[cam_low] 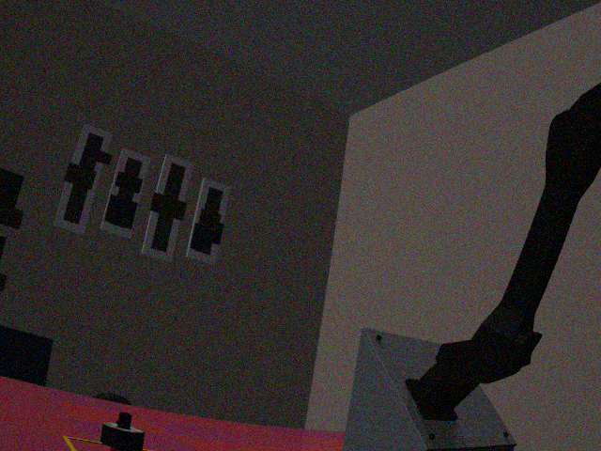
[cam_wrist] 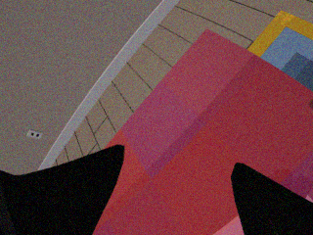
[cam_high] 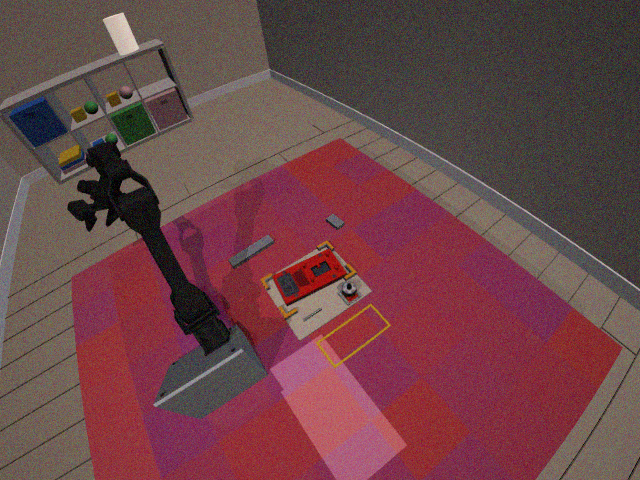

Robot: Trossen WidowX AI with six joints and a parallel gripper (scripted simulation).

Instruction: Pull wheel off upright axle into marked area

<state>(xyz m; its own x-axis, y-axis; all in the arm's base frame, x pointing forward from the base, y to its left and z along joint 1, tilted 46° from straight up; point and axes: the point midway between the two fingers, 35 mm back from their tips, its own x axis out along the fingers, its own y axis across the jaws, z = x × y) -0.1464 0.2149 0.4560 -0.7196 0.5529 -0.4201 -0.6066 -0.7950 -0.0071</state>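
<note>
Hovering high at the left of the top view, my gripper (cam_high: 85,209) hangs in front of the shelf unit (cam_high: 98,103) and well apart from every task object. My fingers stand partly open, at a moderate spread, with nothing between them; in the wrist view the two dark fingertips frame only the red and magenta mat (cam_wrist: 215,157) and the plank floor (cam_wrist: 163,46) beyond it.

My arm (cam_high: 165,263) rises from the grey base block (cam_high: 206,377) at the lower left of the top view and leans toward the upper left of the frame.

The wheel (cam_high: 350,289) sits on the upright axle (cam_low: 124,419), near the centre of the top view, on the right corner of the beige board (cam_high: 330,310). In the exterior view it appears at the bottom left as a dark disc with the axle tip standing above it.

The red circuit board (cam_high: 309,274) lies on the same beige board, just beside the wheel toward the upper left.

The marked area (cam_high: 353,334), a yellow rectangular outline on the mat, lies just below the beige board. Nothing stands inside the outline.

Two grey bars (cam_high: 251,251) (cam_high: 334,221) lie on the mat above the beige board.
</note>
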